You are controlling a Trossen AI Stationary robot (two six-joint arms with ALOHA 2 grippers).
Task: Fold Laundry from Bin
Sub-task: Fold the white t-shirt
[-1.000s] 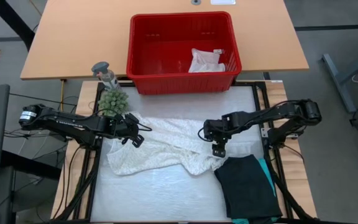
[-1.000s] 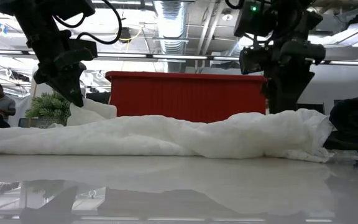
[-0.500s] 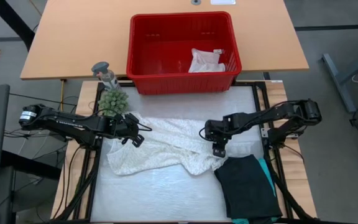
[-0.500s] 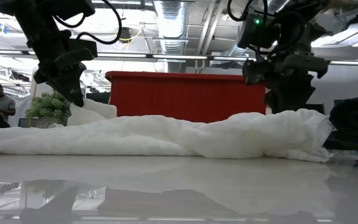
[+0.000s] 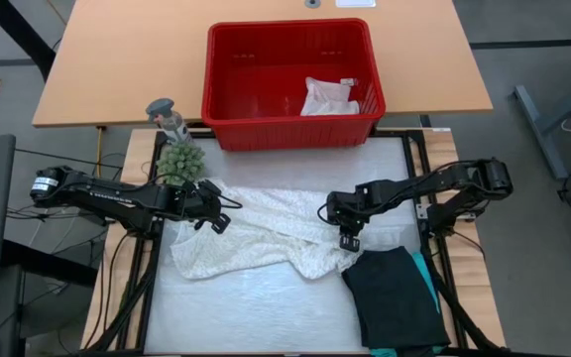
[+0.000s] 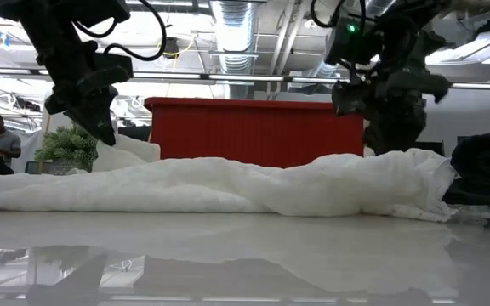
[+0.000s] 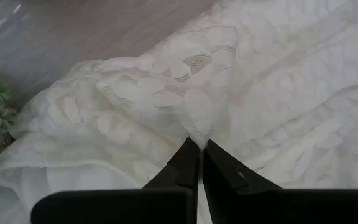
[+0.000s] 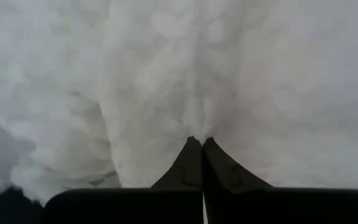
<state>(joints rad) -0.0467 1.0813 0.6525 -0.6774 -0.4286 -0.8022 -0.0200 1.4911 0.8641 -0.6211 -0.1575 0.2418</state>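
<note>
Behind the table (image 5: 266, 317) stands a wooden desk (image 5: 117, 59) with the red bin (image 5: 290, 127) at its near edge; a small white cloth (image 5: 327, 97) lies inside, in the right part. On the table the large white lacy top (image 5: 266, 236) is spread crumpled across the middle. The left gripper (image 5: 216, 220) pinches its left end, fingers pressed together on the lace (the wrist view shows this clearly). The right gripper (image 5: 346, 241) is closed on its right end, just beside the black garment (image 5: 395, 297) at the near right corner. A small green plant (image 5: 180, 161) stands at the far left corner.
</note>
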